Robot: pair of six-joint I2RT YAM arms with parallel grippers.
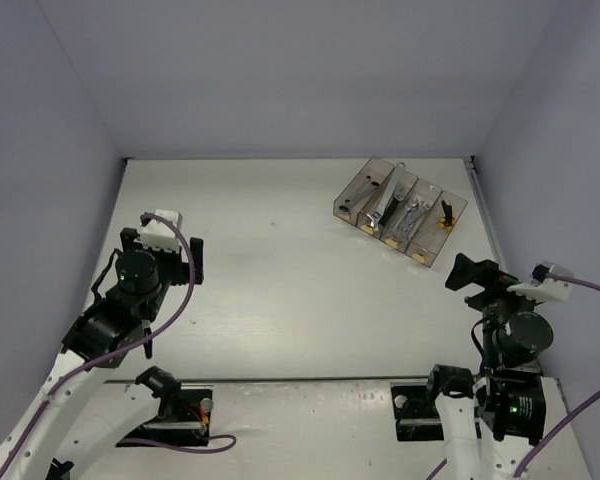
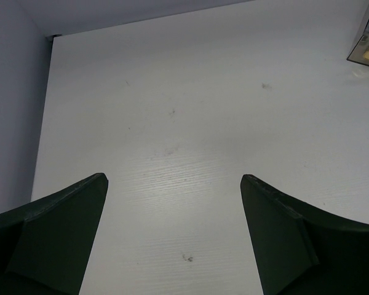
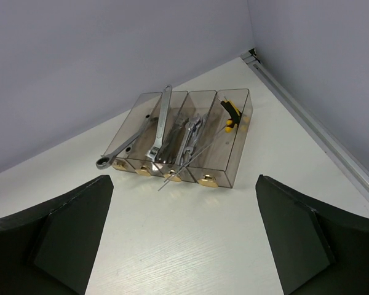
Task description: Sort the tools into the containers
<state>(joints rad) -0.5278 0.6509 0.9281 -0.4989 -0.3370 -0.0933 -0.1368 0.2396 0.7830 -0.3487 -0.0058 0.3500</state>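
Since every tool in sight is already lying inside the 4 joined translucent smoky-brown plastic bins point(image 3: 238, 147), which are sitting toward the far right corner of the white desk point(image 1: 280, 280), the sorting is looking to be at its closing step. The left hand point(image 2: 173, 182) is hanging with its fingers spread wide over bare desk, gripping nothing, and the right hand point(image 3: 184, 183) is likewise gaping and empty, facing the bins. Any next move is probably calling only for a check of the desk, or a nudge to whatever is overhanging. Counting from the right wrist view, 1 long silver wrench point(image 3: 132, 140) is poking its ring end past the leftmost bin's front corner. Another, 1 longer silver wrench point(image 3: 163, 120), is lying along the 2nd bin. A bunch of short silver wrenches point(image 3: 189, 132) is too tangled to count, and the yellow-and-black-handled drivers point(image 3: 232, 115), 1 or 2, are occupying the rightmost bin.
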